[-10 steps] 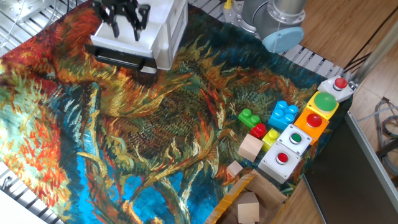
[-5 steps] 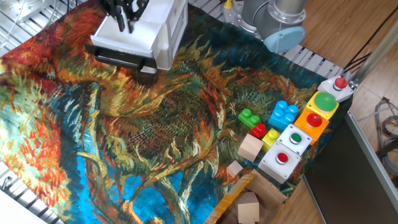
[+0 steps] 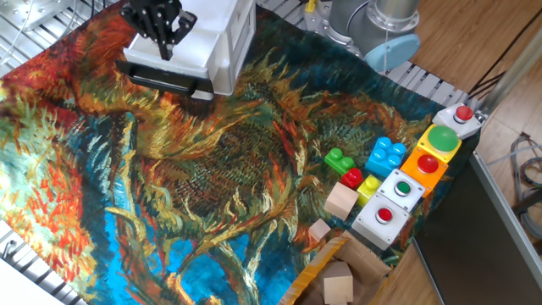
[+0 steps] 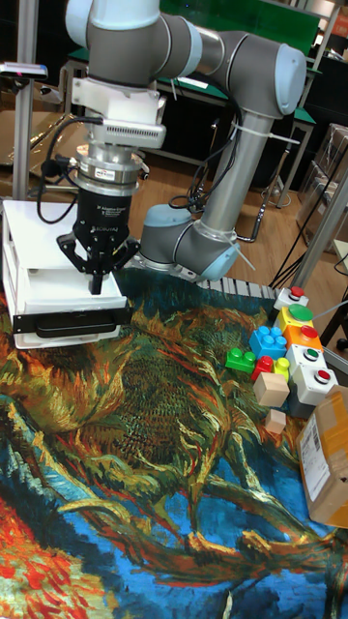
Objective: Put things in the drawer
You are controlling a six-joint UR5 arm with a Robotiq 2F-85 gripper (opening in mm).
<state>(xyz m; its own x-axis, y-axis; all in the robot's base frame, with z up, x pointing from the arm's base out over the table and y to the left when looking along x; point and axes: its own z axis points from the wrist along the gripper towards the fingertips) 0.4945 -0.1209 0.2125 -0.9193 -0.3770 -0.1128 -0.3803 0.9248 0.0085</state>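
The drawer (image 3: 182, 61) is the white tray with a dark edge at the foot of the small white box, at the cloth's far left; it shows again as the drawer (image 4: 58, 311). My gripper (image 3: 166, 49) hangs straight down over its front panel, fingers shut to a point. The tall fixed view shows the gripper (image 4: 96, 286) just touching the panel's top. The knob is hidden, and I see nothing between the fingers. The tiny tan cube (image 3: 318, 230) lies far away on the cloth by the cardboard box, the same cube (image 4: 275, 420).
A larger wooden block (image 3: 341, 202), green (image 3: 339, 159), blue (image 3: 387, 155), red and yellow toy bricks lie at the right. Button boxes (image 3: 428, 157) line the right edge. A brown cardboard box (image 3: 339, 275) holding a wooden block stands at the bottom right.
The fingers were spread over the white box one second ago and have since closed. The gripper has risen slightly and moved a little sideways. The cube and blocks have not moved.
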